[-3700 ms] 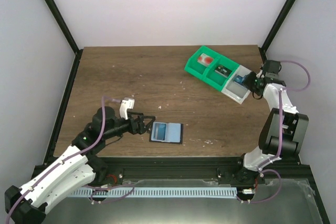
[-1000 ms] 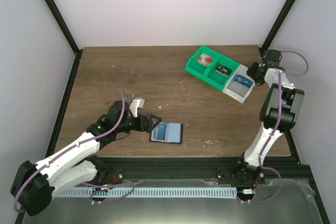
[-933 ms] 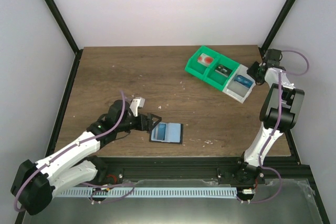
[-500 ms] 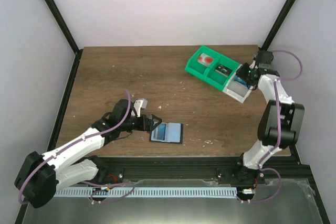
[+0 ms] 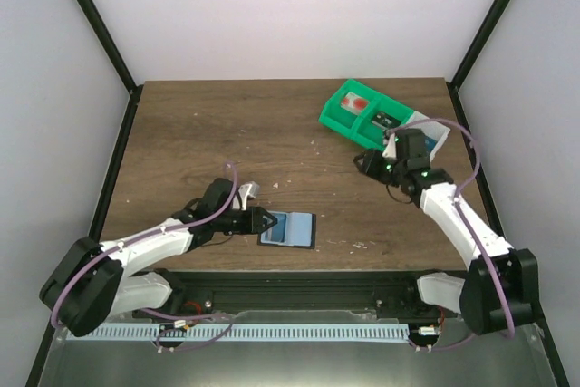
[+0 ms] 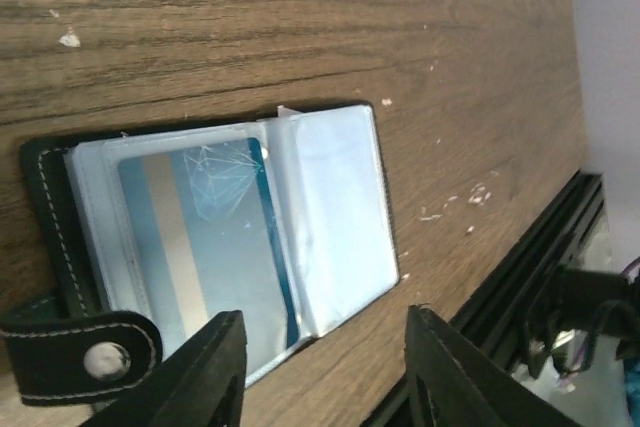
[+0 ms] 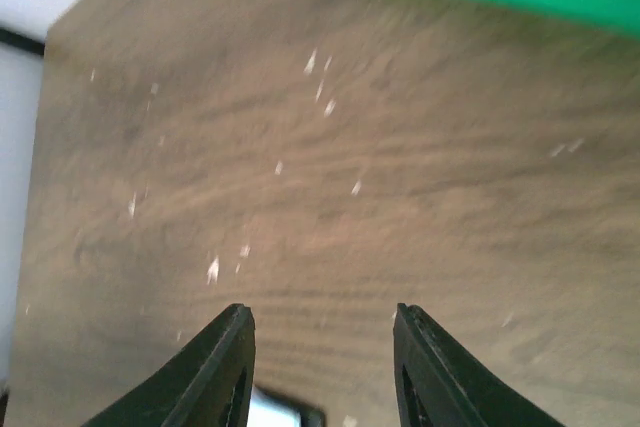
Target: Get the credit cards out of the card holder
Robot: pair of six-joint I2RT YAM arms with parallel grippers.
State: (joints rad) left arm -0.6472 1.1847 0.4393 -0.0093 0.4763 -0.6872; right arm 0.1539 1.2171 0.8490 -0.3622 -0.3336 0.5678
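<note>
One card holder (image 5: 288,228) lies open and flat on the table (image 5: 227,133), near its front edge and left of centre. It is black with pale stitching along the edge, and two clear plastic sleeves (image 6: 335,217) are spread side by side. The left sleeve holds one card (image 6: 195,242), blue with a pale tan stripe along its length. Fine white lines mark the card's face and no writing on it can be read. The right sleeve looks pale and cloudy, and what it contains cannot be made out. A black strap (image 6: 50,352) with one round metal snap (image 6: 97,359) sticks out from the holder's short edge.

The left end effector (image 5: 265,219) sits low at that strap end. Its two fingers are spread apart and the holder's near edge is just beyond the tips. They pinch nothing.

The right end effector (image 5: 365,164) hangs over bare wood, well apart from the holder. Its fingers are also spread and grip nothing, and its wrist view is blurred.

At the far right are one green tray (image 5: 343,108) and one white tray (image 5: 439,133), set end to end. The white one is mostly hidden by the right arm. Two green compartments show, one holding a red item (image 5: 358,103) and one a dark item (image 5: 385,120) whose label is too small to read.
</note>
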